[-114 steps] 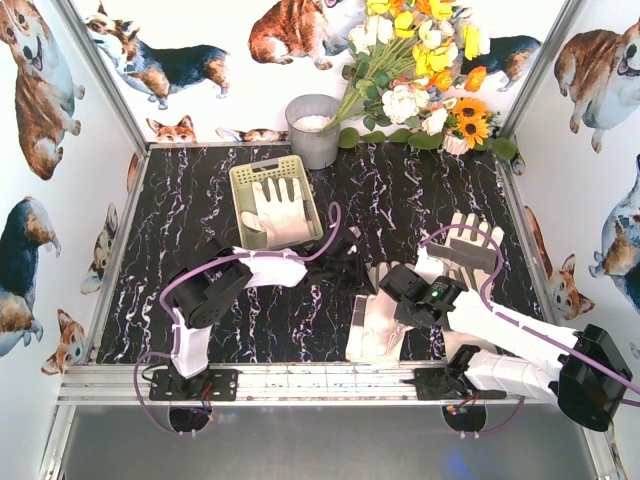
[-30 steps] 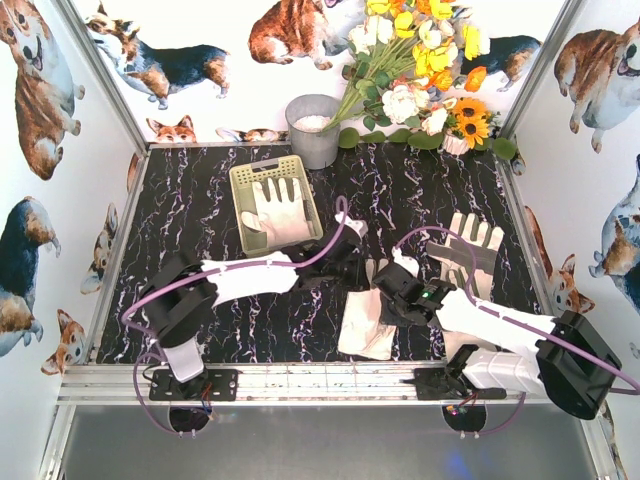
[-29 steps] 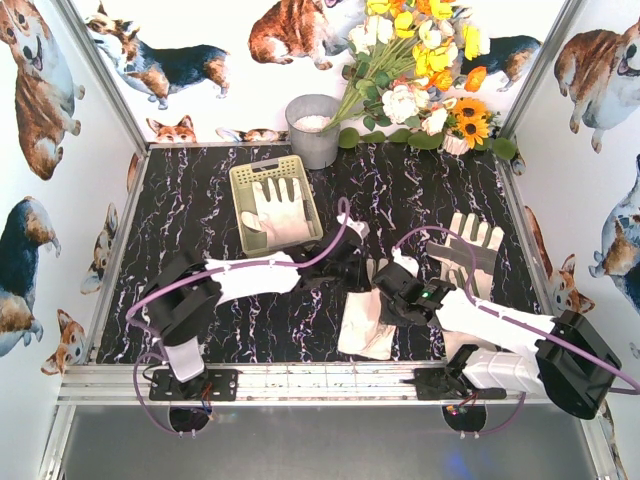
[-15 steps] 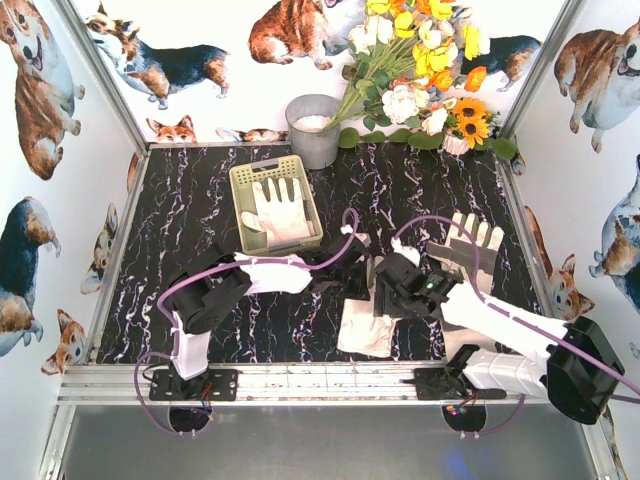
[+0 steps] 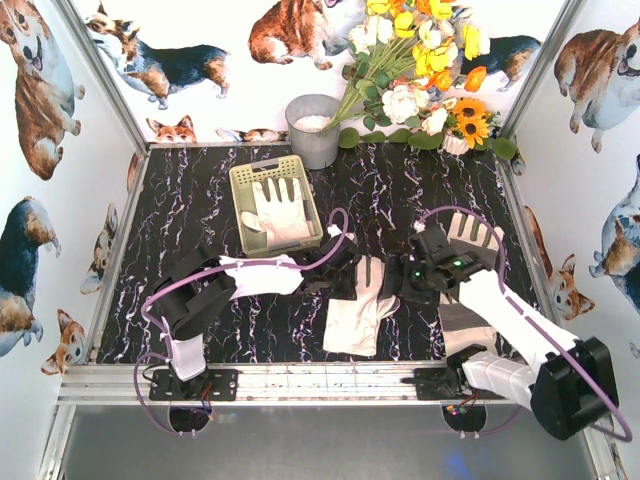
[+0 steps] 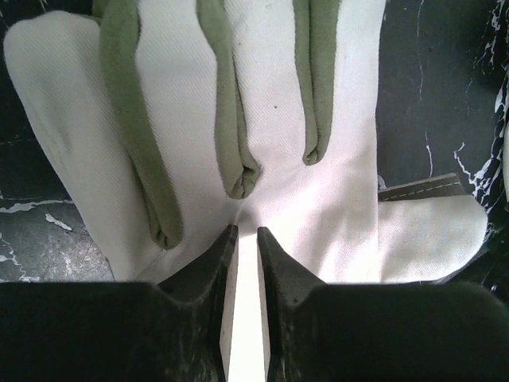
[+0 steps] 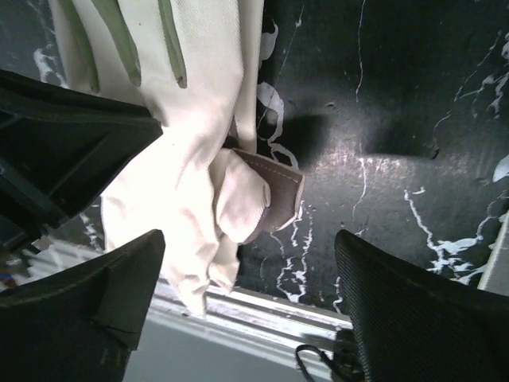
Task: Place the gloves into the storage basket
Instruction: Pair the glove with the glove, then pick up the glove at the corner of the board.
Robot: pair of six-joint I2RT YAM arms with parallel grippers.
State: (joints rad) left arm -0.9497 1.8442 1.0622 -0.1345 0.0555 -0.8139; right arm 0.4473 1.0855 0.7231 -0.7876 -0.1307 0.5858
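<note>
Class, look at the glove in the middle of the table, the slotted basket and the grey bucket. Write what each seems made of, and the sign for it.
Middle glove: woven cloth, matt cream; fine twill lines show. The green-grey finger strips may be another fabric.
Basket: moulded plastic, with smooth pale yellow-green slotted walls.
Bucket: probably metal, from its dull grey sheen.

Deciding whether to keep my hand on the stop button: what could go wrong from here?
1. Jaws of the left gripper pinch only a thin fold of the middle glove; it could slip in transit.
2. The right gripper, jaws open, hangs over that glove's thumb and could snag it.
</note>
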